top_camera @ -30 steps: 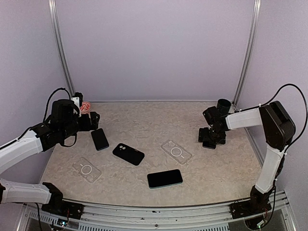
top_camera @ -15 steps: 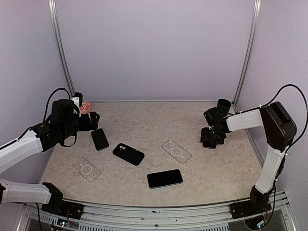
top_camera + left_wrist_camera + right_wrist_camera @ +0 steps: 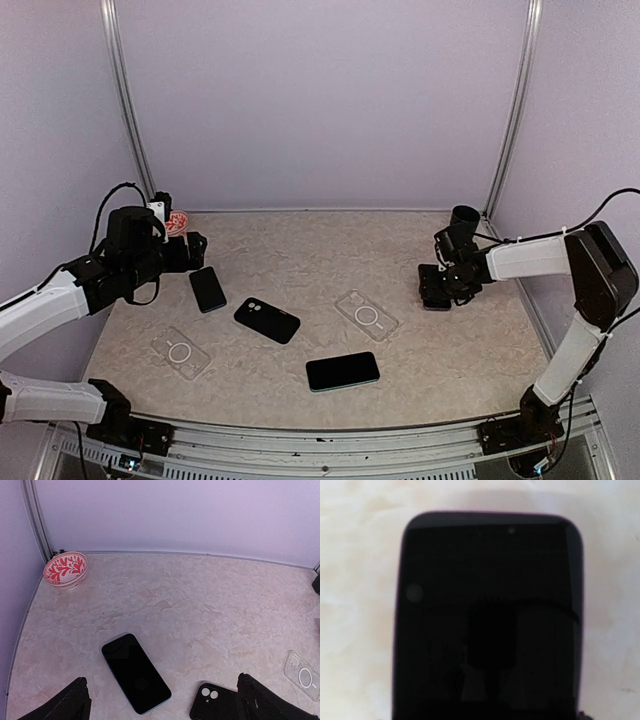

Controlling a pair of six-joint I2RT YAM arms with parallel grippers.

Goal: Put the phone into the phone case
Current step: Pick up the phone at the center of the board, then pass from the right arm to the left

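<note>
i'm looking down from the top camera. the right gripper (image 3: 439, 289) sits low at the right side of the frame, holding a dark phone. in the right wrist view that purple-edged phone (image 3: 487, 620) fills nearly the whole picture, held screen up just off the table (image 3: 300, 260). its top edge is toward the top of the frame. i see neither finger clearly there, but the jaws have closed on it.

the left gripper (image 3: 196, 250) hangs at the left of the frame with its jaws spread as wide as they go, holding nothing. in the left wrist view its fingers (image 3: 65, 706) show in the two bottom corners. a blue-edged phone (image 3: 135, 673) lies flat, screen up, on the table between and beyond them, not touched.

just to the right of that phone lies a black phone case, back up, with two camera holes showing. one clear case (image 3: 366, 315) lies near the middle of the frame, between the black case and the right gripper and well apart from both. a second clear case (image 3: 181, 352) lies at the lower left. a teal-edged phone (image 3: 342, 371) lies screen up at the lower middle. a red-and-white bowl (image 3: 65, 570) stands in the far left corner.
</note>
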